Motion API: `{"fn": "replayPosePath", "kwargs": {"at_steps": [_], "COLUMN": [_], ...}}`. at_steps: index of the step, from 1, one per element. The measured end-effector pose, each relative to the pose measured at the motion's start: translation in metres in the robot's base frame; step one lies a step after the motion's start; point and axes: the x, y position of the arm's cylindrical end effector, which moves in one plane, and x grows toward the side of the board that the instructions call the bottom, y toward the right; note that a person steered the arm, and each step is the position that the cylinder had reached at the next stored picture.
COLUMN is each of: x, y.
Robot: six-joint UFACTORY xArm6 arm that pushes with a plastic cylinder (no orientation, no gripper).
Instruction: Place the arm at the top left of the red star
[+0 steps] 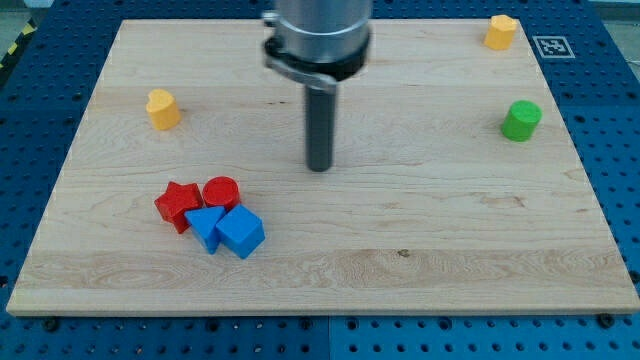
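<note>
Dark and straight, my tool is hanging down from the grey arm housing [318, 35] at the view's top centre, and my tip [319, 167] is resting on bare wood a little above the middle of the tabletop [420, 230]. It is a plain rod with nothing that opens or closes, and it is holding nothing and touching no block.

Nearest to my tip, a cluster of four blocks is sitting down and toward the view's left. The red cylinder [221, 191] is lying closest to me, at the cluster's upper right. The red star [178, 204] is sitting just to its left, touching or nearly touching it, so the star is lying well apart from my tip, lower and farther left. My tip is standing to the star's upper right, not its upper left. Below the two red pieces, a blue block [204, 227], whose shape I cannot make out for sure, is pressing against a blue cube [241, 231] on its right.

Farther out, a yellow block [162, 108] is standing alone near the left edge, higher than my tip. Toward the view's right, a green cylinder [521, 119] is sitting near the right edge, and an orange-yellow block [501, 31] is sitting in the top right corner.
</note>
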Motion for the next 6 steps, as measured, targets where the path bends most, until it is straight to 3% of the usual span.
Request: {"fn": "replayPosePath", "kwargs": {"at_steps": [2,4,5,6], "x": [0.000,0.000,0.007,0.042], "y": [-0.090,-0.116,-0.166,-0.175]}}
